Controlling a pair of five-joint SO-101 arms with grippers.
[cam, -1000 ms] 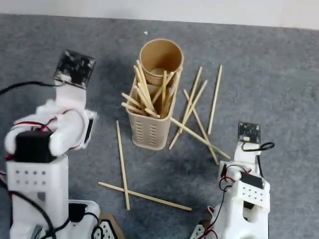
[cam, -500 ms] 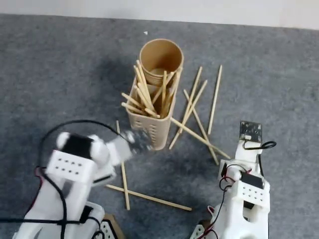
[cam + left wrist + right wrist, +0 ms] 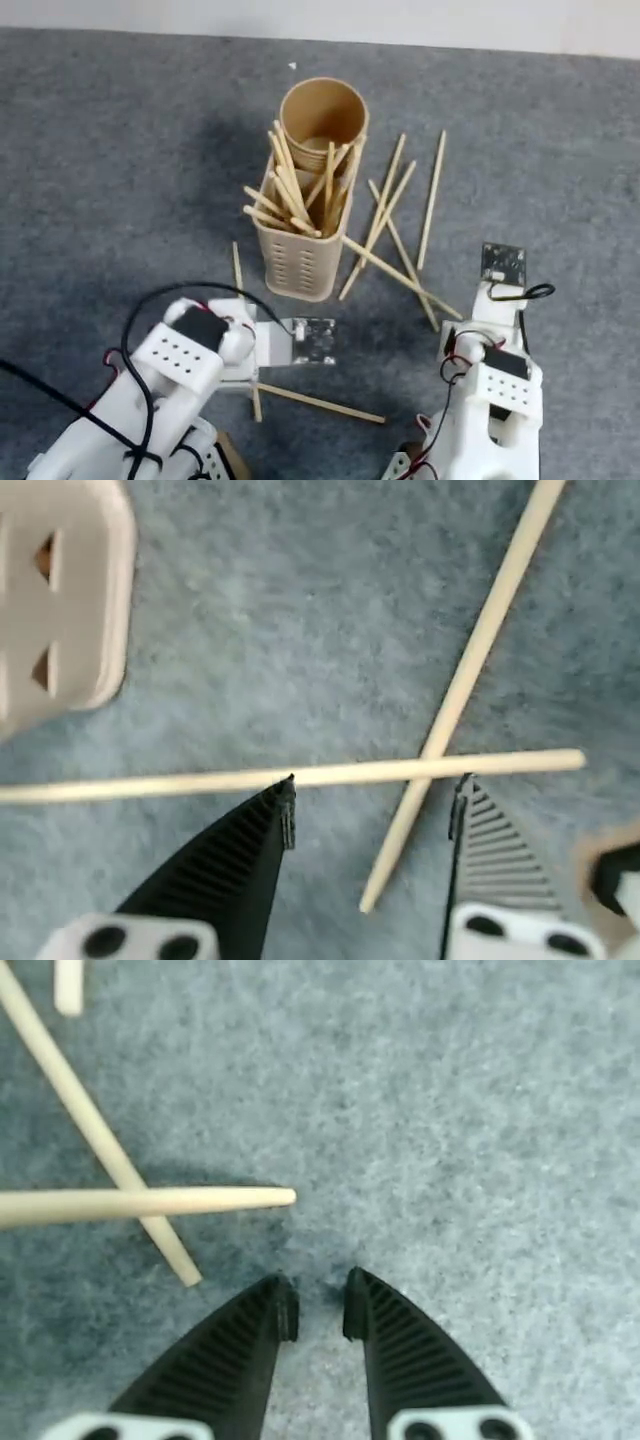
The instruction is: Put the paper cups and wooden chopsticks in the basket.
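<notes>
Left gripper (image 3: 375,788) spread astride crossed chopsticks (image 3: 432,768)

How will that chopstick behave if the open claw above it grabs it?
Probably stiff and light: the chopstick is thin, straight wood. It may pivot in the left gripper. The crossing chopstick would likely shift too.
</notes>
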